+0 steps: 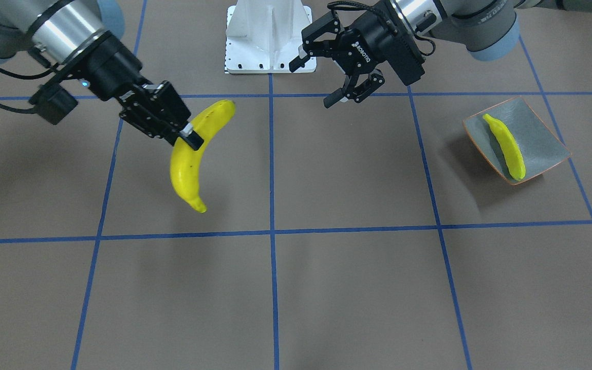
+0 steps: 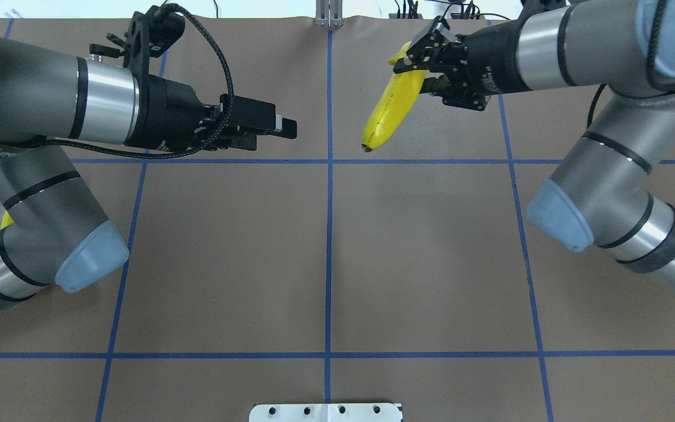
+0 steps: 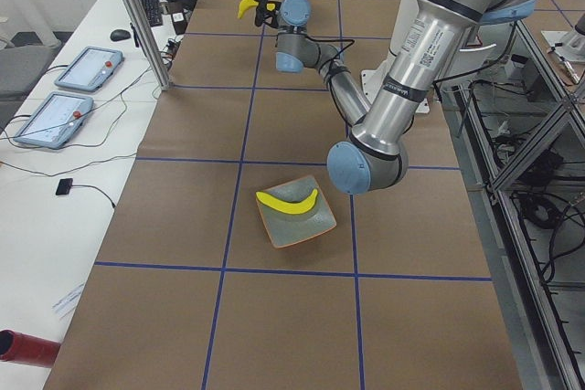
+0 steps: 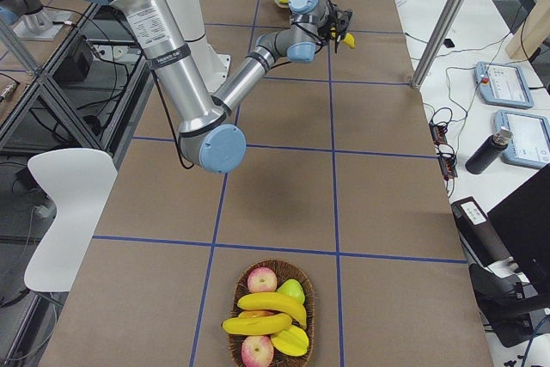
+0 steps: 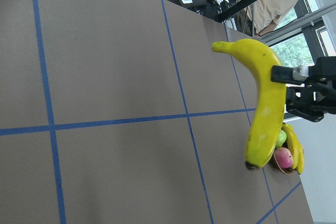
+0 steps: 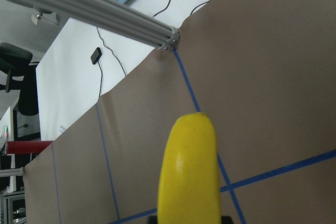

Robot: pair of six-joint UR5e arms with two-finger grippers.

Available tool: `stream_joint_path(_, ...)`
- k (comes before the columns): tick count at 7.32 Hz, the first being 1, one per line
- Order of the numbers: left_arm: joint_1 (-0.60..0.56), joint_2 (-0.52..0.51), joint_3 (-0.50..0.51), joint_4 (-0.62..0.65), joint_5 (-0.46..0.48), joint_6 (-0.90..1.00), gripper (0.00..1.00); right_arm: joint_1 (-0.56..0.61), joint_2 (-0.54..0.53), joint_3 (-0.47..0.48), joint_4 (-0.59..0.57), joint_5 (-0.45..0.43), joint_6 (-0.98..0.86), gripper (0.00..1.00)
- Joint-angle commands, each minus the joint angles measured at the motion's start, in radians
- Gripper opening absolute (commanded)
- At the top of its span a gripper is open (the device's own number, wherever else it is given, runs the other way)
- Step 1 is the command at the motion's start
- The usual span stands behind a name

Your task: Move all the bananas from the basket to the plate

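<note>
Banana (image 1: 188,164), front view: hanging clear of worktop (image 1: 357,288), right pincer (image 1: 190,136) clenching its upper half; left pincer (image 1: 311,83) is gaping nearby, plate (image 1: 542,139) w/ a second banana (image 1: 506,149) lying beyond. Overhead: long axis is running diagonally, free end nearer left pincer. Left wrist cam: banana is showing broadside.

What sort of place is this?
Probably a robotics lab: the right gripper holds a banana over a table gridded with blue tape, and control tablets with red buttons lie on a side bench.
</note>
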Motion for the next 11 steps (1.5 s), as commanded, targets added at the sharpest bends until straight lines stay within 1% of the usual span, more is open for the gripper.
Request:
stream_joint_path(1, 0.028, -0.001, -0.022, -0.004, 0.000, -0.001, 1.00, -0.104, 0.045, 0.019, -0.001, -0.087, 0.020, 0.00)
stream_joint_path(2, 0.035, 0.000, -0.020, -0.004, 0.000, -0.001, 1.00, -0.139, 0.045, 0.042, -0.001, -0.116, 0.020, 0.00)
stream_joint_path(3, 0.041, -0.001, -0.020, -0.004, 0.000, 0.000, 1.00, -0.165, 0.047, 0.045, -0.001, -0.144, 0.020, 0.00)
stream_joint_path(5, 0.049, 0.000, -0.019, -0.004, 0.000, 0.000, 1.00, -0.181, 0.049, 0.067, -0.001, -0.150, 0.020, 0.00)
stream_joint_path(7, 0.064, 0.000, -0.019, -0.005, 0.000, 0.002, 0.98, -0.184, 0.050, 0.073, -0.001, -0.150, 0.020, 0.00)
stream_joint_path(8, 0.064, 0.000, -0.022, -0.005, 0.000, 0.000, 0.84, -0.184, 0.058, 0.070, -0.003, -0.152, 0.020, 0.00)
stream_joint_path(9, 0.080, 0.000, -0.019, -0.037, 0.000, 0.002, 0.55, -0.186, 0.058, 0.070, -0.003, -0.152, 0.019, 0.00)
stream_joint_path(10, 0.081, 0.002, -0.016, -0.075, 0.000, 0.003, 0.23, -0.186, 0.058, 0.070, -0.003, -0.150, 0.019, 0.00)
stream_joint_path(11, 0.081, 0.002, -0.013, -0.088, 0.003, 0.003, 0.00, -0.186, 0.059, 0.070, -0.001, -0.152, 0.017, 0.00)
